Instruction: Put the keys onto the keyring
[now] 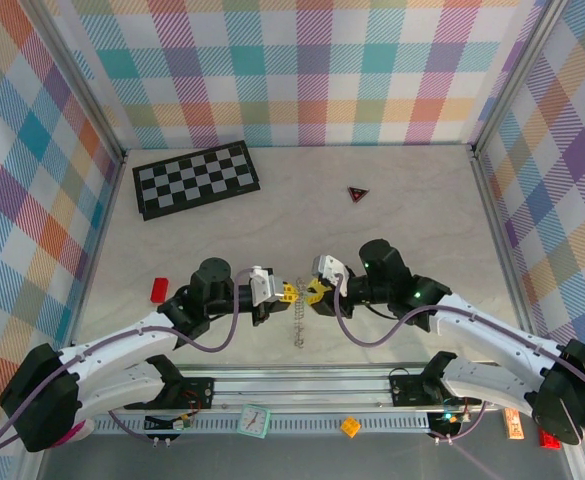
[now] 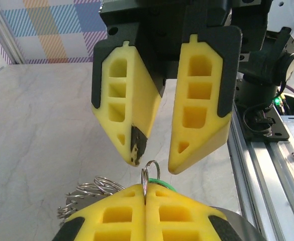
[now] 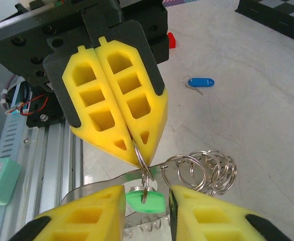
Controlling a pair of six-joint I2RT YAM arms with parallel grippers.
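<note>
The left claw is closed tight, its two yellow fingers pressed flat together, pinching the green key by its small wire ring. The key's green head hangs below that ring, off the worktop. The right claw stands open to a middling gap, tip to tip with the left one, one finger on each side of the green head. I cannot tell whether either finger touches the head.

Both claws meet near the front edge of the worktop, just ahead of the metal rail that carries the arm bases. Toward the back the pale surface lies open as far as the checkerboard and the small dark triangle, both well apart from the claws. A red block sits out to the left.

The keyring is a loose silvery run of wire loops hanging in the air just below and beside the claws, with a flat metal band running under them. The blue key lies flat on the worktop, apart from both claws and from the keyring.
</note>
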